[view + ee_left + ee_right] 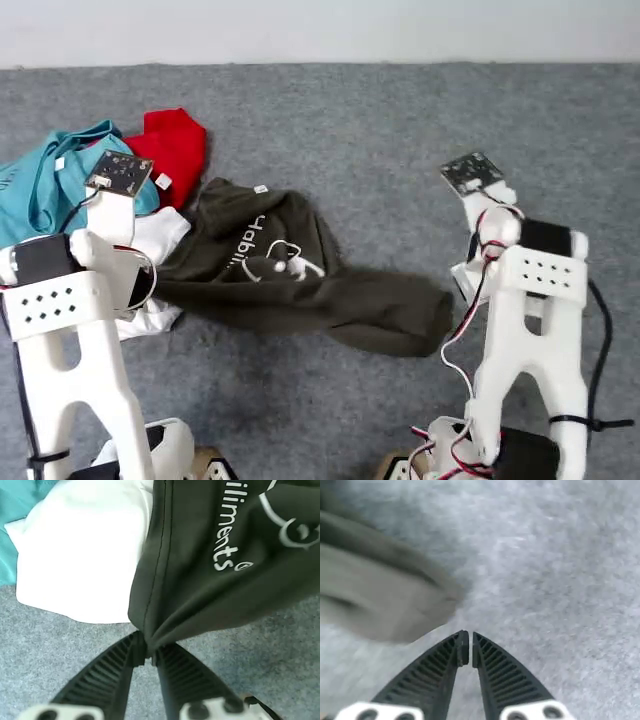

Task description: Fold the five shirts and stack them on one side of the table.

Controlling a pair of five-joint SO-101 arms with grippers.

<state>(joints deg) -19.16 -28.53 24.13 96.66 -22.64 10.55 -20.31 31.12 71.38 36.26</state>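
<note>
Olive-dark cloth takes the eye from up high: the dark shirt (300, 280) sprawls across the grey table (400, 130), its long axis running from the left arm (60, 300) over to the right arm (530, 290), one end by each. Beyond the left arm sits the heap of teal shirt (45, 180), red shirt (175, 145) and white shirt (160, 235), all crumpled and none folded by the look of it. Over to the left wrist view: the left gripper (148, 652) has its jaws pinched tight on a gathered corner of the dark shirt, cloth bunching right at the tips, the dark hem overlapping the white shirt beside it. Now the right wrist view: the right gripper (468, 650) has its jaws drawn together with the barest slit between them and nothing in it. It hangs over bare table, and the dark shirt's free end lies just beside the tips, on the left arm's side, not touching. So one end is held and the other lies loose, and the right arm is plainly the nearer one to it. My guess is it needs to open up and shift across onto that end, so the pair can stretch the shirt along its length.
</note>
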